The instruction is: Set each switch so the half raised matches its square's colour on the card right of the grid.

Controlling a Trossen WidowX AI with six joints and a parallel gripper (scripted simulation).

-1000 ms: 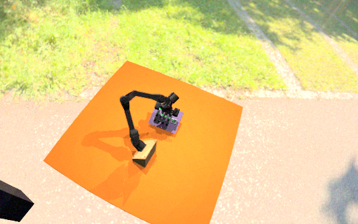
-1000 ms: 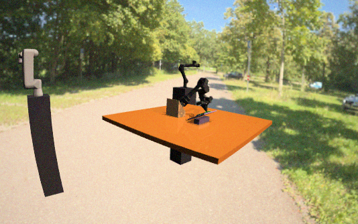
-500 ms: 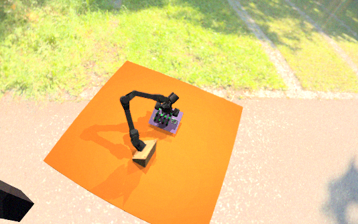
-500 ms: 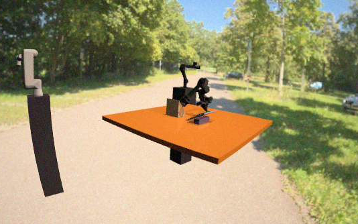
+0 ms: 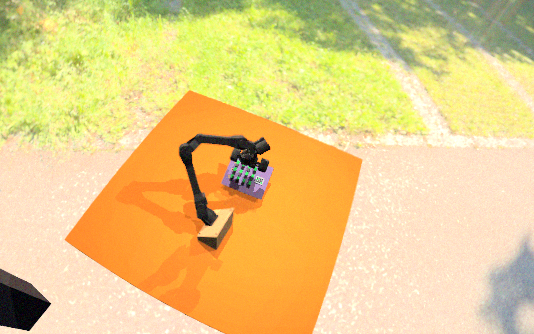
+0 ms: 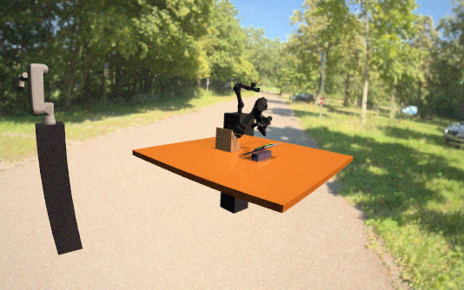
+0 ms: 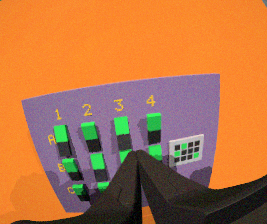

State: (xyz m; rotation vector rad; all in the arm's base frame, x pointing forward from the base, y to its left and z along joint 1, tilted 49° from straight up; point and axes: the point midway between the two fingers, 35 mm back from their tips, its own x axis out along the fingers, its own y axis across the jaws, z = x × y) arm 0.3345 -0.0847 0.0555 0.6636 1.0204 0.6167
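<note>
A purple switch panel [image 7: 184, 99] [image 5: 266, 176] [image 6: 261, 155] lies on the orange table [image 5: 281, 225] [image 6: 279, 178] [image 7: 117, 30]. It carries a grid of green and dark grey rocker switches in columns marked 1 to 4. The far-row switches [image 7: 121, 131] show fully in the wrist view. The small card [image 7: 185, 149] [image 5: 259, 180] lies at the right of the grid. My gripper [image 7: 136, 156] [image 5: 246, 161] is shut and empty. Its tips point down over the middle row near column 3. They hide that switch and most of the near row.
The arm stands on a wooden block [image 5: 217, 227] [image 6: 227, 140] near the table's middle. A dark curved post with a grey fixture [image 6: 57, 187] stands off the table to the left. A black post stands beyond the table's corner.
</note>
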